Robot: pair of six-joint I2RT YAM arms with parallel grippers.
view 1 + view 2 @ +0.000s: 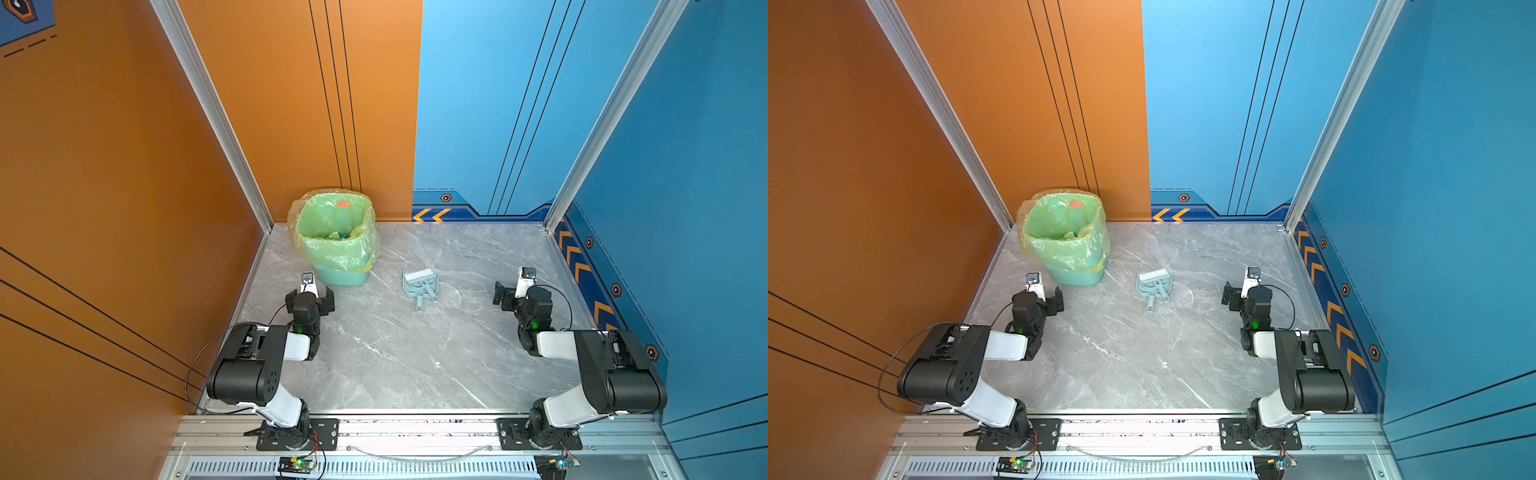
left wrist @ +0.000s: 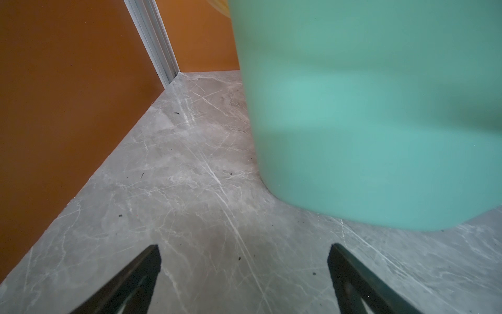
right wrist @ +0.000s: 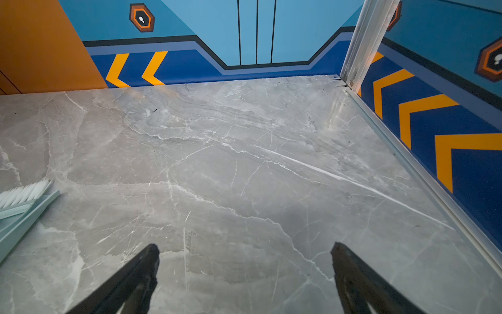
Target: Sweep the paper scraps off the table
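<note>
No paper scraps lie on the grey marble table (image 1: 395,353) in any view. A red-orange scrap (image 1: 343,203) and pale green and blue scraps (image 1: 335,236) show inside the bag-lined bin (image 1: 337,266). My left gripper (image 1: 310,296) hovers low just in front of the bin, open, with bare table between its fingers (image 2: 245,246). Near the table's right edge my right gripper (image 1: 523,293) is also open with nothing in it (image 3: 245,244). Both grippers (image 1: 1037,296) (image 1: 1250,291) point toward the back wall.
A grey-blue dustpan with its brush (image 1: 420,284) lies at the table's middle, handles toward the front, between the two grippers; its edge shows in the right wrist view (image 3: 24,214). The bin wall (image 2: 366,108) fills much of the left wrist view. Walls and aluminium rails (image 3: 423,174) close the table's sides.
</note>
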